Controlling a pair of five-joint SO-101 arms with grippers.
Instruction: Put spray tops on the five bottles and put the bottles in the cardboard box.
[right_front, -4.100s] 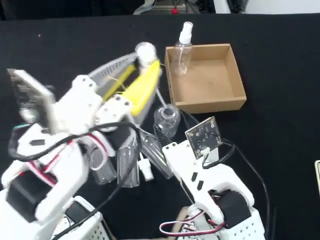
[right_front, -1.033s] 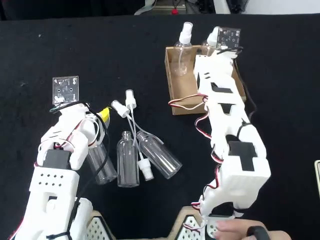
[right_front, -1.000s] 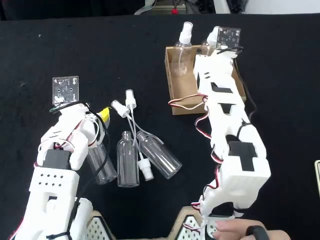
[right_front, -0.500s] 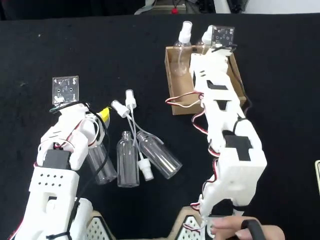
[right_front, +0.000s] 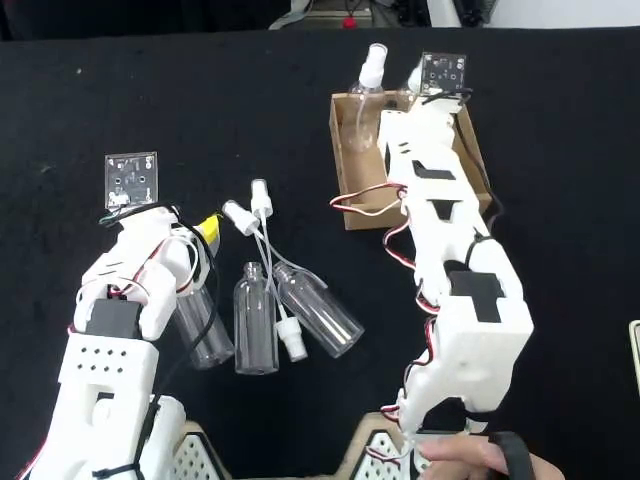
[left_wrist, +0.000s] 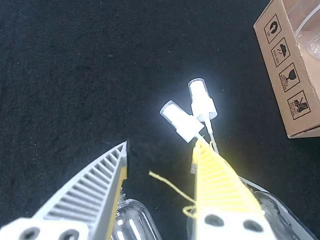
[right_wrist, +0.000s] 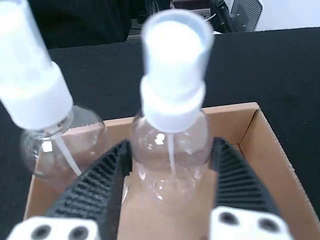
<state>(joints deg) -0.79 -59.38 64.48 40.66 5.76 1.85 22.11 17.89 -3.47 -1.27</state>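
Black cloth covered the desk (right_front: 120, 90). Nearest, three uncapped bottles (right_front: 255, 320) lay side by side, close together, with one loose spray top (right_front: 290, 340) between two of them. The left gripper (left_wrist: 162, 145) hung over their necks, fingers spread wide and holding nothing. Just beyond its tips lay two more spray tops (right_front: 250, 205), nearly touching. Past these, bare desk ran to the left wall of the cardboard box (right_front: 345, 190) and on to the far edge.

The right arm stretched along the box. The right gripper (right_wrist: 170, 150) was opening its fingers around a capped bottle (right_wrist: 170, 135), upright near the far wall. A second capped bottle (right_wrist: 50, 135) stood just beside it in the far left corner. Bare box floor showed on the first bottle's other side.

Four seconds earlier both arms were crowded over the lying bottles. Since then the right had carried its bottle into the box and the left had drawn back. Over the last half second, hardly anything shifted.
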